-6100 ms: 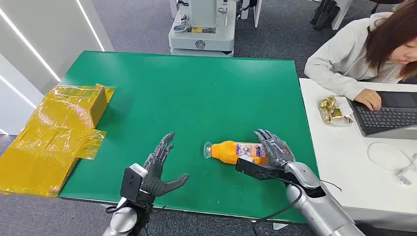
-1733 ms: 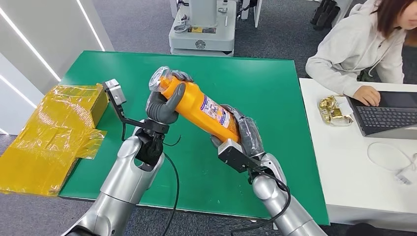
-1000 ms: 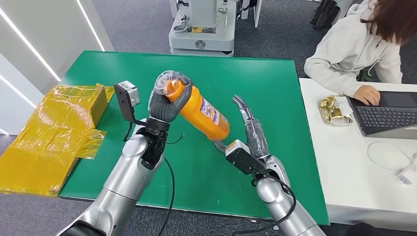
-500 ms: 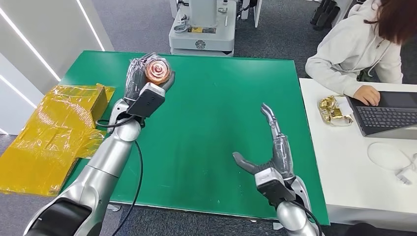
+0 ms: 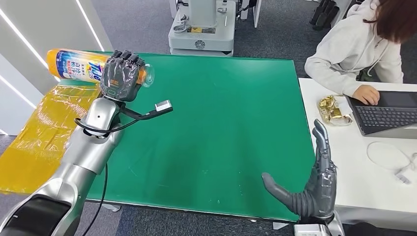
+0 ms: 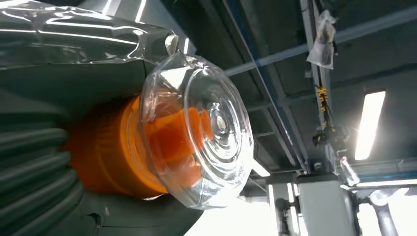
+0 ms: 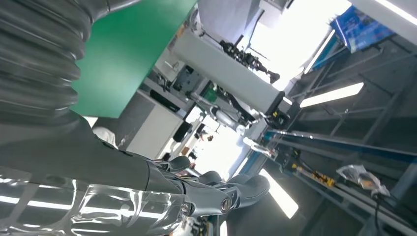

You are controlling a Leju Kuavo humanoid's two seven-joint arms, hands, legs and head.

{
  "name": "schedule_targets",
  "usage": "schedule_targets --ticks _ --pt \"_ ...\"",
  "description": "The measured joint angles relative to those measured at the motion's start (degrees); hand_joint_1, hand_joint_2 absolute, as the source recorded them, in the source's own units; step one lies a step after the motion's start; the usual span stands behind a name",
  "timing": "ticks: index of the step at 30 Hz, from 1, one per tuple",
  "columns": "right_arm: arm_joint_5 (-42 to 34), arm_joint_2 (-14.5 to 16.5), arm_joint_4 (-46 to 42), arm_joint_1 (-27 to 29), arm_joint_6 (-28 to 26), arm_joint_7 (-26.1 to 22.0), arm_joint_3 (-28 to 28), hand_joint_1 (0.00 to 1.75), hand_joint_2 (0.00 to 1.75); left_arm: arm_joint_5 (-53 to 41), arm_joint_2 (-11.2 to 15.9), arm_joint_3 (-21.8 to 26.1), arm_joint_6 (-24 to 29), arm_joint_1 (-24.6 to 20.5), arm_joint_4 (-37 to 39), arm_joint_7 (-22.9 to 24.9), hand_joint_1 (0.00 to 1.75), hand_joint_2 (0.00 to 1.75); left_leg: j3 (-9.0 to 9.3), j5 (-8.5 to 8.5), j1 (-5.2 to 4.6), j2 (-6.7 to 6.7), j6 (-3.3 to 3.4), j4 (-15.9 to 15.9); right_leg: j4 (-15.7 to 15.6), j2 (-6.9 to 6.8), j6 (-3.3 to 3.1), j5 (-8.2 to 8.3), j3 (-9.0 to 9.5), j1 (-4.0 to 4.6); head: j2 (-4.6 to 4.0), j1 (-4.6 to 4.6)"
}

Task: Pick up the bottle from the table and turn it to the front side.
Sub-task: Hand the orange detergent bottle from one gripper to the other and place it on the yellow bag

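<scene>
Bottle: the bottle [image 5: 81, 66] lies sideways in the air over the table's [image 5: 216, 113] far left corner, label showing, clear cap [image 6: 199, 132] toward the table.
Left hand: the left hand [image 5: 120, 76] is wrapped around its cap end.
Right hand: the right hand [image 5: 314, 184] holds nothing, fingers spread, at the near edge.
Advice: roll the wrist slowly until the label faces squarely forward; grip firmly, since the long body overhangs.
</scene>
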Motion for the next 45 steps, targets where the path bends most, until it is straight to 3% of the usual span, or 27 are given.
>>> schedule_targets --ticks 6,11,18,34,45 --pt "1.6 -0.1 -4.9 3.8 -0.7 0.9 -1.9 0.0 1.75 -2.9 1.9 -0.8 -4.6 0.7 1.1 6.5 1.75 1.75 0.0 -0.01 0.0 0.0 0.01 0.0 0.0 0.0 0.0 0.0 0.0 0.0 0.0 -0.01" --pt "2.6 -0.1 -7.2 6.5 -0.8 1.2 -4.0 0.0 1.75 -2.9 4.5 -5.3 -10.5 1.8 2.3 14.6 1.75 1.75 0.0 -0.01 0.0 0.0 0.01 0.0 0.0 0.0 0.0 -0.01 -0.01 0.0 0.0 -0.01" --pt "3.5 0.8 -8.3 9.5 -0.9 0.4 -6.0 0.0 1.75 -2.9 6.4 -8.6 -17.7 4.4 4.6 18.5 1.75 1.75 0.0 -0.02 0.0 0.07 0.01 0.0 0.0 0.06 0.01 -0.01 -0.01 0.0 0.0 -0.01" --pt "1.5 2.0 -6.8 8.4 -0.3 1.2 -6.5 0.0 1.75 -2.9 8.3 -8.4 -18.4 5.5 18.3 7.8 1.75 1.75 -0.01 -0.01 0.0 0.06 0.01 0.0 0.0 0.05 0.01 -0.01 0.01 0.0 0.0 0.0" --pt "-0.7 2.0 -3.2 5.0 0.3 1.4 -6.5 0.0 1.75 -2.8 8.8 -5.8 -18.4 5.3 25.3 4.0 1.75 1.75 -0.02 -0.01 0.01 0.05 0.01 0.0 0.0 0.04 0.01 -0.01 0.01 0.0 0.0 -0.01"
